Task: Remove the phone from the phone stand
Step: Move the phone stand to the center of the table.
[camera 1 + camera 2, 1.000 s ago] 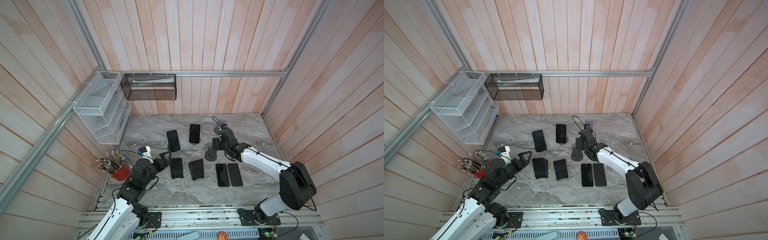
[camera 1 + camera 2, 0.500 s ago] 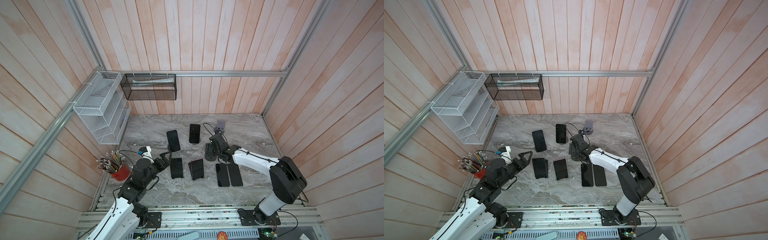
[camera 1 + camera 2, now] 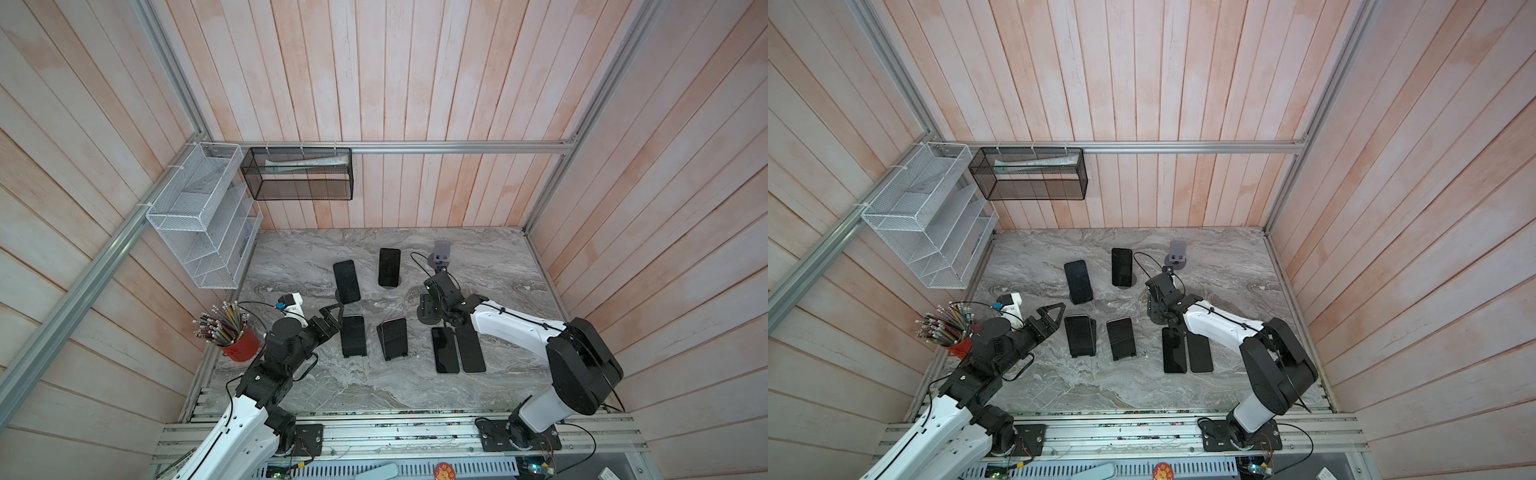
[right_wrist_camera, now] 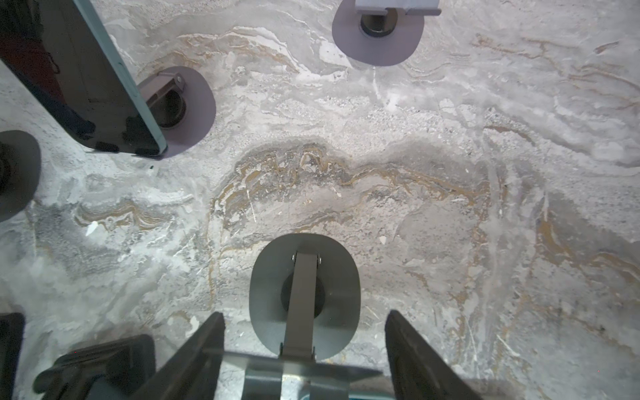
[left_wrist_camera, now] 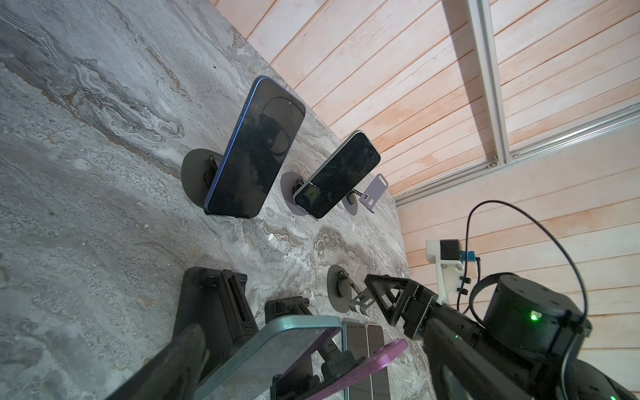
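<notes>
Several dark-screened phones lean on stands. A blue-edged phone [image 3: 346, 281] and another phone [image 3: 389, 267] stand at the back. A teal-edged phone [image 3: 353, 336] [image 5: 270, 349] and a purple-edged phone [image 3: 394, 338] lean on black stands in front. My left gripper [image 3: 336, 318] is open just left of the teal-edged phone, not touching it. My right gripper [image 4: 304, 314] [image 3: 428, 309] is open over an empty grey phone stand [image 4: 304, 294]. Its fingers [image 4: 194, 353] straddle that stand's plate, close to both edges.
Two phones [image 3: 444, 350] lie flat side by side just in front of the grey stand. An empty lilac stand [image 3: 441, 255] is at the back right. A red cup of pencils [image 3: 243, 345] stands at the left edge, with wire racks [image 3: 199, 216] on the wall.
My right gripper has come forward and left from beside the lilac stand to the grey stand, and its jaws are about as open as before. The left arm has not moved.
</notes>
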`<state>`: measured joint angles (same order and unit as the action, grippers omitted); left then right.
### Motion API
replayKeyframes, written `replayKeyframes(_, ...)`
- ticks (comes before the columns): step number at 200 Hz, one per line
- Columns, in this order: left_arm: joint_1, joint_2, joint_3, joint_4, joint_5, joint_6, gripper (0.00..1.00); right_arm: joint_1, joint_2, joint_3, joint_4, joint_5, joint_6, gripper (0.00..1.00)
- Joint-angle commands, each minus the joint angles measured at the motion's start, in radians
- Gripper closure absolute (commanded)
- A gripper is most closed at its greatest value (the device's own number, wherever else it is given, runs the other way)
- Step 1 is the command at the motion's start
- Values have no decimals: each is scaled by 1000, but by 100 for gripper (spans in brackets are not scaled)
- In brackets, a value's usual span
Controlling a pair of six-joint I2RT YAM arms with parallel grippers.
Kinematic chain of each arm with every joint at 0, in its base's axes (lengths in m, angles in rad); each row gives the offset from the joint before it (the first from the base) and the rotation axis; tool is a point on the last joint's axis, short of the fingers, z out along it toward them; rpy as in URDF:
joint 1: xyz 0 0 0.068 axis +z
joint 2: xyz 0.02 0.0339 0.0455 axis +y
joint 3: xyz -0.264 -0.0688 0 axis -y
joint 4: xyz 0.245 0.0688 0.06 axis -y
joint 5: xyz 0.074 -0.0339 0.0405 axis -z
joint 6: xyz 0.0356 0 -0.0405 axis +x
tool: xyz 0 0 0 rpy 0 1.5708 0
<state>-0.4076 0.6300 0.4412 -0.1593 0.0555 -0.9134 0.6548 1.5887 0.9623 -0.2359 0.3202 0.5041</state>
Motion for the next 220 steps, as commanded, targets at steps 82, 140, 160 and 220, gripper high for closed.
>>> replayKeyframes(82,4,-33,-21,7,18,-15,0,-113,-105,-60,-73,-54,-147,28)
replayKeyframes(140,4,0,-2,13,43,-21,0,-124,-118,-87,-8,-170,-147,32)
replayKeyframes(160,5,-6,-5,6,40,-19,0,-125,-123,-98,1,-143,-149,33)
replayKeyframes(220,4,3,-29,37,37,-27,0,-128,-98,-103,34,-60,-120,32)
